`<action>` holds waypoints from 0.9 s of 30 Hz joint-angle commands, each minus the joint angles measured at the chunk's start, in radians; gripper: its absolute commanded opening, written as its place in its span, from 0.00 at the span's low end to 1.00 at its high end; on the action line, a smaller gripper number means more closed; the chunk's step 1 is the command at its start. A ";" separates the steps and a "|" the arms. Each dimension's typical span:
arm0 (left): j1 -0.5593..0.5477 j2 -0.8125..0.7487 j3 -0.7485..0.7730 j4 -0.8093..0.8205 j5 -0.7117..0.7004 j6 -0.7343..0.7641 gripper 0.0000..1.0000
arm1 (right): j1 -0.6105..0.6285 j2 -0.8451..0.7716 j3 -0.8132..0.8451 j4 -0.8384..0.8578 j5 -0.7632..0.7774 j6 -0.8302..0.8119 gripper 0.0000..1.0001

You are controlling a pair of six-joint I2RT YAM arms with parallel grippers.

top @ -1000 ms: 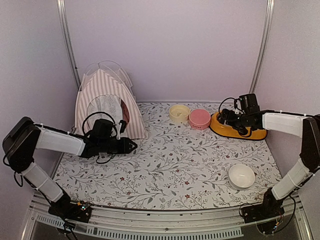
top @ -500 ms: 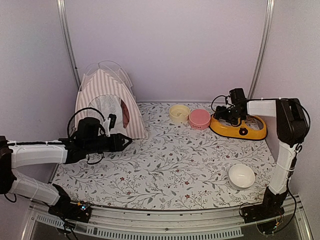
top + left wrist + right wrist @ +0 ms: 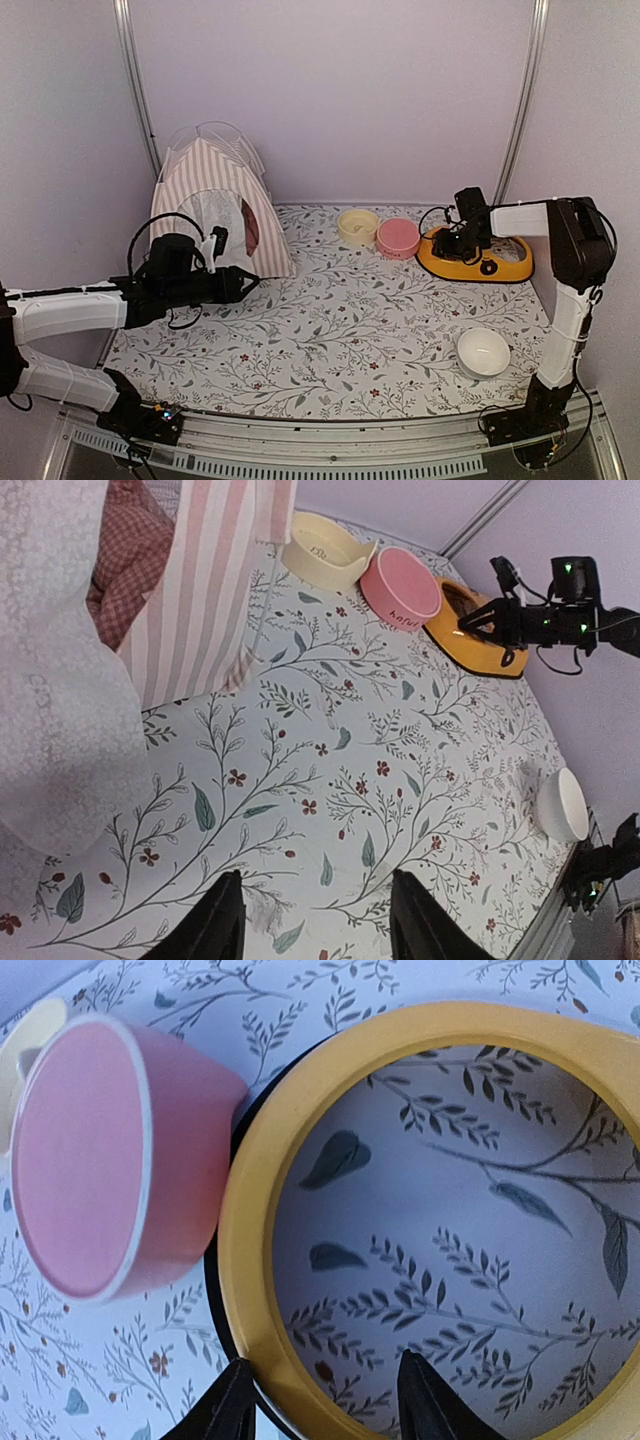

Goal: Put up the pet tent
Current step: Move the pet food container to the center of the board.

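Note:
The pet tent [image 3: 210, 205] stands upright at the back left, pink-and-white striped, with a white sheer curtain [image 3: 50, 690] over its door. A pink checked cushion [image 3: 125, 550] shows inside it. My left gripper [image 3: 243, 284] hovers well above the table just in front of the tent's right corner. It is open, with only the floral cloth between its fingers [image 3: 315, 880]. My right gripper [image 3: 455, 242] is at the back right, open. Its jaws straddle the left rim of a yellow bowl stand [image 3: 250, 1220], one finger outside the ring and one inside.
A cream bowl [image 3: 358, 227] and a pink bowl [image 3: 399, 237] sit at the back centre, the pink one against the yellow stand [image 3: 490, 262]. A white bowl [image 3: 483, 351] rests near the front right. Walls close in the table on both sides and at the back.
My left arm drew back leftward from the tent and its jaws widened. My right gripper dropped onto the yellow stand's left ring, its jaws narrowing around the rim.

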 commanded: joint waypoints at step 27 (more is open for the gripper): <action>-0.006 0.064 0.052 0.040 0.013 0.010 0.50 | 0.757 0.001 0.059 0.217 -0.291 0.491 0.63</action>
